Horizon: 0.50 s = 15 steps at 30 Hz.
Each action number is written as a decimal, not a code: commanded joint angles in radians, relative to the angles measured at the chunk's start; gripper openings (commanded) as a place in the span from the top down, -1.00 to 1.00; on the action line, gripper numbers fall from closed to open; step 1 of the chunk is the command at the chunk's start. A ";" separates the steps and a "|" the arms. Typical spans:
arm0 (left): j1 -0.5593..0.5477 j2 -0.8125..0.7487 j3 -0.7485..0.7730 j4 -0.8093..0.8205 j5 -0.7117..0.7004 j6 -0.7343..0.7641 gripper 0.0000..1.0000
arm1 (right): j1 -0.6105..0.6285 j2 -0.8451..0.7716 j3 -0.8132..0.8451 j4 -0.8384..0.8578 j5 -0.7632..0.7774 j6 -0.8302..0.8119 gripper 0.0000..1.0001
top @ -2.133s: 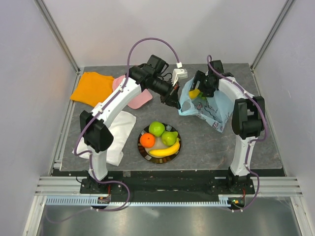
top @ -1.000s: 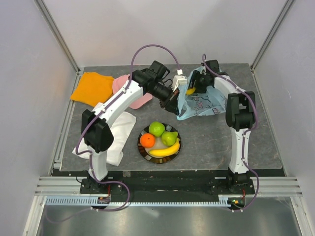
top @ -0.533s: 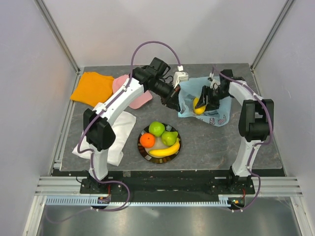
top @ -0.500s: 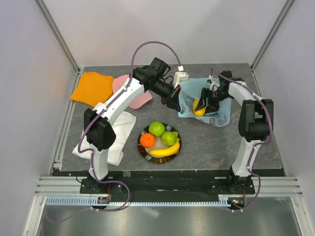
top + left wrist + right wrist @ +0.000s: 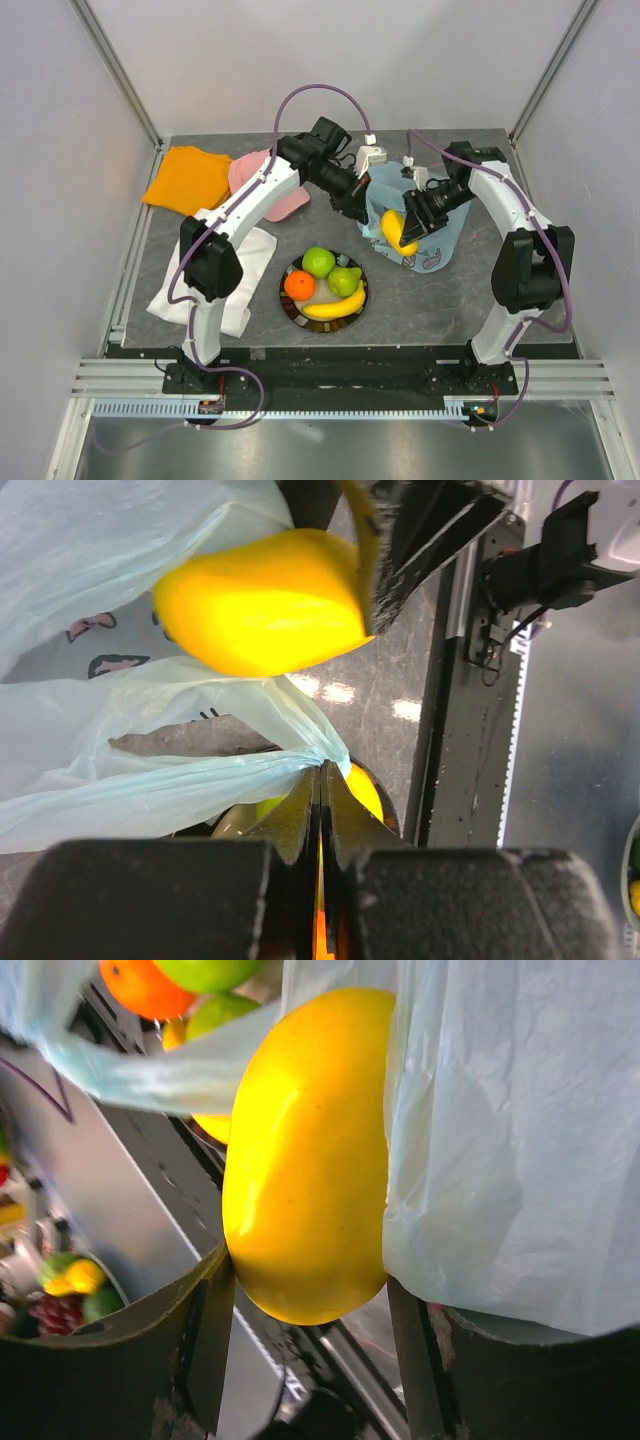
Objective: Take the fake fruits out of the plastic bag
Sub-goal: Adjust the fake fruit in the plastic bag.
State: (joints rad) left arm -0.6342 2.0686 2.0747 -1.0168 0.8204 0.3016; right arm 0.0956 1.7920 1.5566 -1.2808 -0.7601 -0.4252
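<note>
The single mango point(image 5: 305, 1160), a smooth glossy yellow oval, is clamped in the right claw point(image 5: 414, 224) at the mouth of the one plastic bag point(image 5: 432, 250), which is thin, pale blue and pink-printed. The left claw point(image 5: 320, 780) is closed, pinching a bunched strand of the bag. Four fruits lie on the plate point(image 5: 288, 308) on the tabletop point(image 5: 420, 300): apple point(image 5: 319, 262), pear point(image 5: 346, 280), orange point(image 5: 299, 285) and banana point(image 5: 335, 308).
</note>
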 commanded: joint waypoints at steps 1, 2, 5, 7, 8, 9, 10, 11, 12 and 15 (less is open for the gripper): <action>0.005 -0.022 0.048 0.003 -0.024 0.044 0.97 | -0.017 -0.080 0.011 -0.138 0.047 -0.218 -0.08; 0.007 -0.024 0.048 0.003 -0.027 0.044 0.97 | -0.046 -0.100 0.007 -0.121 0.044 -0.234 -0.11; 0.017 -0.022 0.058 0.009 -0.029 0.031 0.97 | -0.056 -0.187 -0.053 -0.121 0.019 -0.378 -0.23; 0.022 -0.019 0.062 0.014 -0.027 0.022 0.97 | -0.056 -0.215 -0.130 -0.098 0.082 -0.415 -0.25; 0.024 -0.019 0.062 0.014 -0.033 0.022 0.97 | -0.056 -0.212 -0.183 -0.074 0.108 -0.428 -0.24; 0.024 -0.019 0.061 0.014 -0.036 0.024 0.97 | -0.056 -0.204 -0.208 -0.062 0.151 -0.441 -0.24; 0.024 -0.022 0.058 0.014 -0.038 0.024 0.97 | -0.056 -0.198 -0.230 -0.045 0.181 -0.455 -0.21; 0.024 -0.021 0.053 0.015 -0.040 0.024 0.97 | -0.056 -0.188 -0.277 0.051 0.218 -0.426 -0.18; 0.025 -0.021 0.050 0.015 -0.040 0.025 0.97 | -0.056 -0.181 -0.295 0.102 0.250 -0.396 -0.18; 0.027 -0.022 0.038 0.014 -0.033 0.021 0.97 | -0.056 -0.143 -0.306 0.227 0.294 -0.354 -0.15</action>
State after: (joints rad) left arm -0.6106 2.0682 2.0933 -1.0161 0.7868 0.3073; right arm 0.0422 1.6028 1.2743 -1.2514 -0.5667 -0.7815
